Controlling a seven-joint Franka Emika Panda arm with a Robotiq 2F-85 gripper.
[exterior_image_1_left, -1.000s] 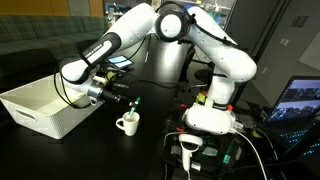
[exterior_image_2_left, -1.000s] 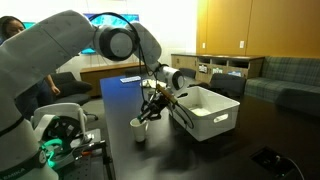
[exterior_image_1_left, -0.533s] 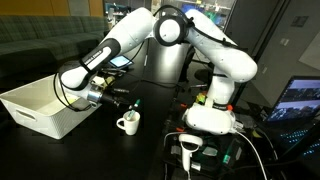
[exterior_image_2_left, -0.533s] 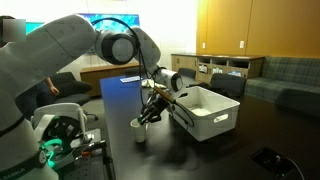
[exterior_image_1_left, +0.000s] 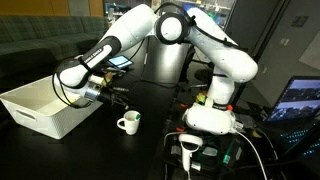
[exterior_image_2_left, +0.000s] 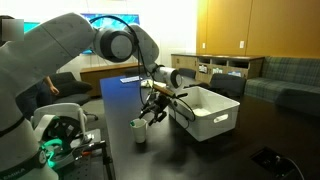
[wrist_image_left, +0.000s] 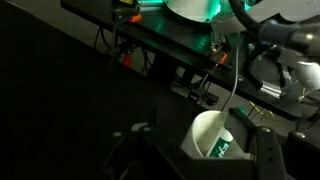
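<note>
The gripper (exterior_image_1_left: 117, 99) hangs just above the white mug (exterior_image_1_left: 127, 122), its jaws spread and empty. The mug stands on the dark desk (exterior_image_1_left: 155, 110), toward the edge by the robot's base and beside the white bin (exterior_image_1_left: 40, 105). A green object (wrist_image_left: 222, 148) already rests inside the mug, so the placing looks done, with only clearing the arm left.

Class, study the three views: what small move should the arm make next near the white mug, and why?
Probably lift straight up, clear of the mug. The fingers stand wide apart and grip nothing. The white mug sits close beneath them, with a green item resting inside it.
</note>
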